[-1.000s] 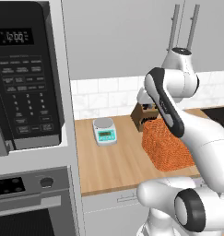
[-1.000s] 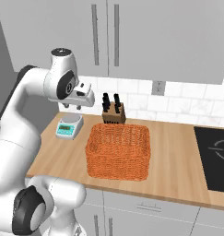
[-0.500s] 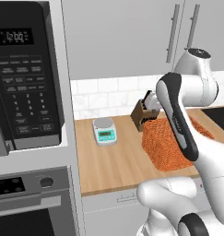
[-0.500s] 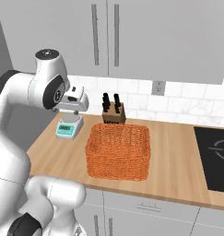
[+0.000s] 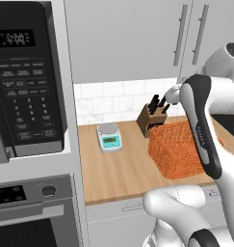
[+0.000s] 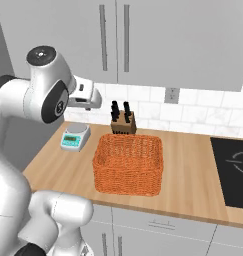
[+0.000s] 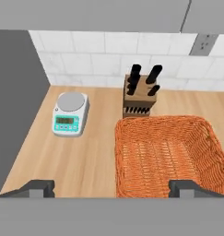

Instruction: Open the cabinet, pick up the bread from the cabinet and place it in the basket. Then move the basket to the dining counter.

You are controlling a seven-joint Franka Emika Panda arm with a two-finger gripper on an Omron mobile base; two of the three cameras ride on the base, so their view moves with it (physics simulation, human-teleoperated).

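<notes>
The light grey cabinet hangs on the wall with both doors shut; its two bar handles run side by side. The bread is hidden. The orange wicker basket stands empty on the wooden counter, also seen as the basket from above and the basket behind my arm. My gripper is open, its fingertips spread wide with nothing between them. It hovers above the counter, below the cabinet's lower edge, left of the basket.
A brown knife block stands against the tiled wall behind the basket. A small kitchen scale sits to its left. A black microwave and an oven fill the left side; a black cooktop lies at the right.
My arm's upper links have drawn back from the wall while the hand stays near the knife block. The basket and the cabinet doors have not moved.
</notes>
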